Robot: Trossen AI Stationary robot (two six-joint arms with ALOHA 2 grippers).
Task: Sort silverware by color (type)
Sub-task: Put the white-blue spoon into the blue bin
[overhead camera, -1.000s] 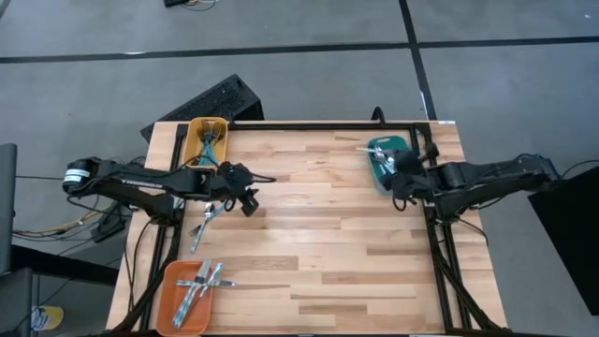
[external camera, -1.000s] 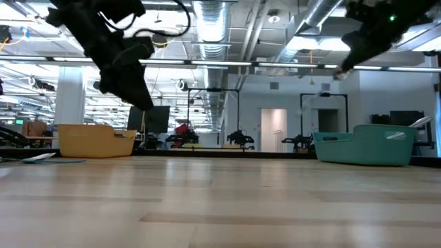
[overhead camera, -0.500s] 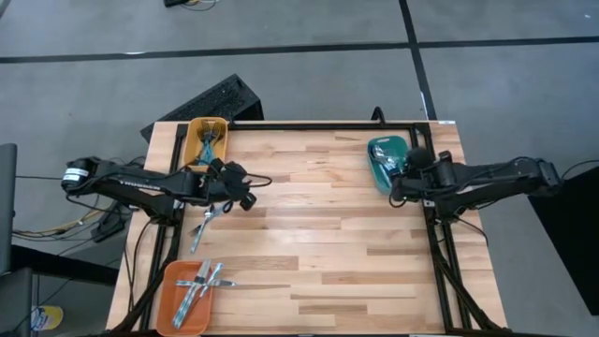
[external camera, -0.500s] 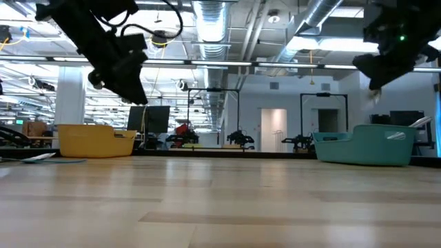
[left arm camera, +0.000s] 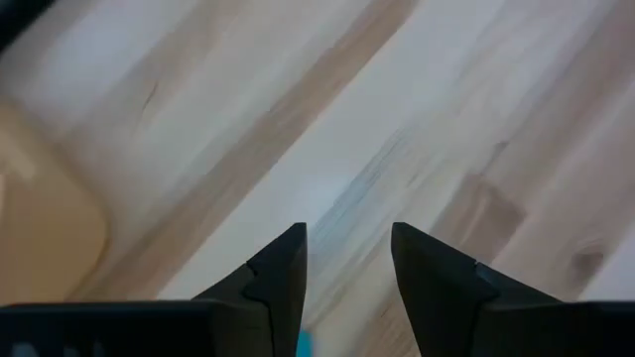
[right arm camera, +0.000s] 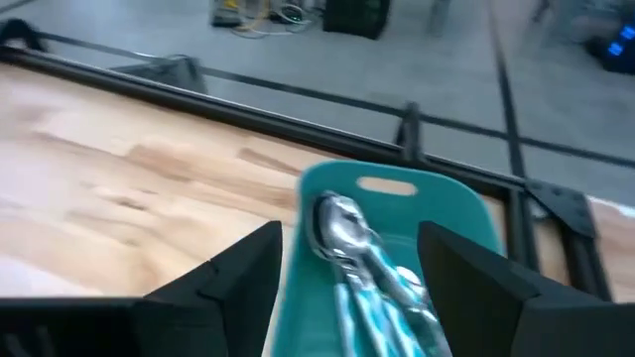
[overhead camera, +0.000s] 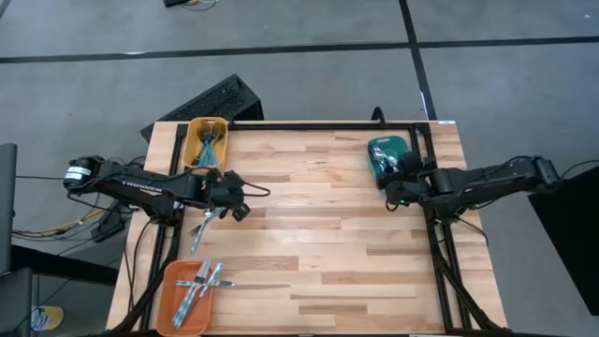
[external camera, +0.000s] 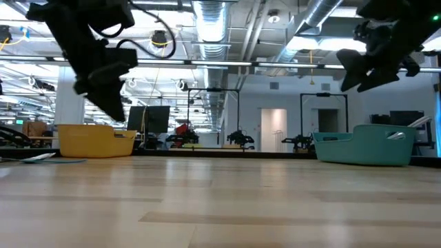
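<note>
Right gripper [right arm camera: 342, 283] is hovering with fingers spread, empty, spoons [right arm camera: 362, 260] lying in the teal tray [right arm camera: 466, 213] just ahead. Left gripper [left arm camera: 347, 263] is sitting partly apart, empty, above loose silverware [overhead camera: 200, 227]. Pieces look light, stiff, slippery; pinching mid-handle seems best.

Robotics lab: exposed ducts [external camera: 220, 14], test rigs [external camera: 238, 138]

My table [overhead camera: 318, 234] is pale wood in striped planks, with a yellow tray [overhead camera: 194, 131], an orange tray [overhead camera: 167, 285] and a teal tray [right arm camera: 466, 213]. The silverware [right arm camera: 342, 233] is shiny silver with light-blue handles, and my fingers [left arm camera: 283, 273] are black.
</note>
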